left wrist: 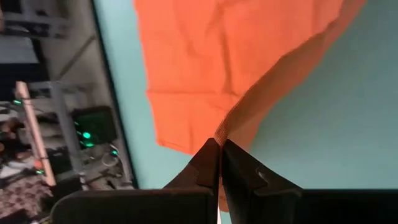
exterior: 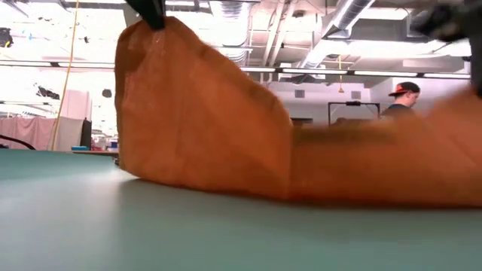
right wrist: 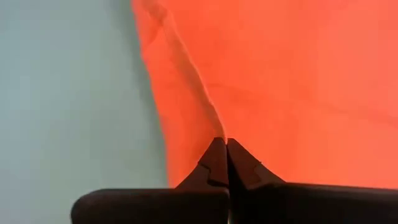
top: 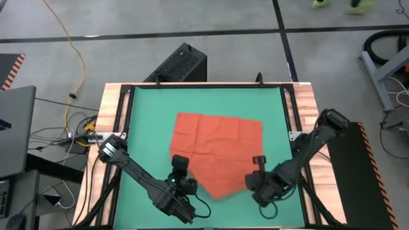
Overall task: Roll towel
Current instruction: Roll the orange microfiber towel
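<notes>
The orange-red towel (top: 217,140) lies spread on the green mat (top: 147,115), and its near edge is raised off the mat. My left gripper (top: 179,167) is shut on the towel's near left corner. My right gripper (top: 258,162) is shut on the near right part. In the low view the towel (exterior: 203,113) rises to a peak under my left gripper (exterior: 154,11), and its lower part rests on the mat. No white tag shows. My left gripper pinches the towel's near left corner (left wrist: 225,132) between its two fingers, coming from the near side and above. The corner is lifted clear and the cloth slopes down from it to the mat. I cannot tell how many layers it holds. My right gripper pinches a raised ridge of cloth at the towel's near right edge (right wrist: 219,127) between its two fingers, coming from the near side. The cloth runs away from the fingers onto the mat. I cannot tell how many layers it holds.
The mat sits inside a wooden table border (top: 112,108). A black box (top: 182,62) stands beyond the far edge. Bare mat lies to the left and right of the towel. A person (exterior: 403,94) stands in the room behind.
</notes>
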